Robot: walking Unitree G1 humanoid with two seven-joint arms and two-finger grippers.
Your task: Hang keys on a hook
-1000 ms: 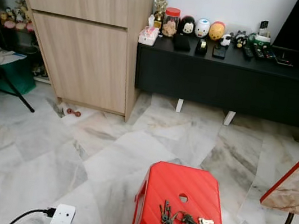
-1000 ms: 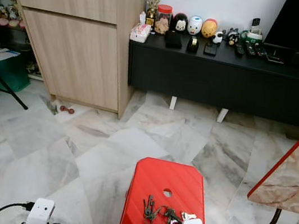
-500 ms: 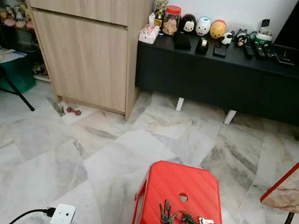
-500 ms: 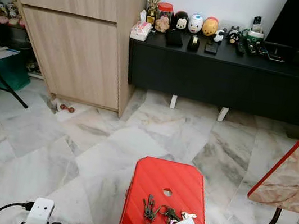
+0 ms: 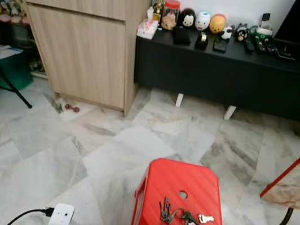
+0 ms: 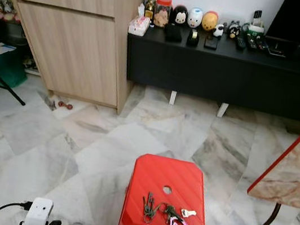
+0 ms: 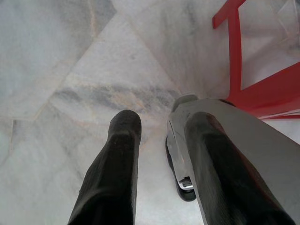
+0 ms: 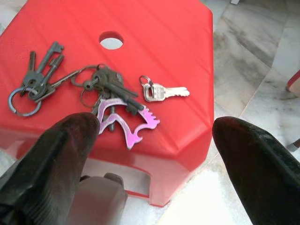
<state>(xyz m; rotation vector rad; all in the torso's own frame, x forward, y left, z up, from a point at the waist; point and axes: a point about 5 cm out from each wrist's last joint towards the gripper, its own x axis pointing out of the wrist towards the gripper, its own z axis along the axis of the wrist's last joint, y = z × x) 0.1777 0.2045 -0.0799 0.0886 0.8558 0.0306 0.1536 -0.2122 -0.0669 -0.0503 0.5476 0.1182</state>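
1. Two key bunches, the keys (image 8: 101,89), plus a single silver key (image 8: 164,92), lie near the red stool's (image 5: 176,179) near edge.
2. Right gripper (image 8: 154,154) hovers just off that edge, fingers spread wide, empty.
3. Left gripper (image 7: 159,154) hangs over the marble floor (image 5: 129,138), fingers narrowly apart.

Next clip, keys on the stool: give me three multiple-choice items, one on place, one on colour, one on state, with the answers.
1. Where do the keys lie?
A. on the stool
B. on the floor
C. on the black cabinet

2. What colour is the keychain charm?
A. green
B. pink
C. yellow

3. How is the right claw?
A. shut on the keys
B. open, near the stool's edge
C. shut, empty

Answers: 1 A, they rest on the red seat. 2 B, its pink shows beside the dark keys. 3 B, its fingers stand wide apart, touching nothing.
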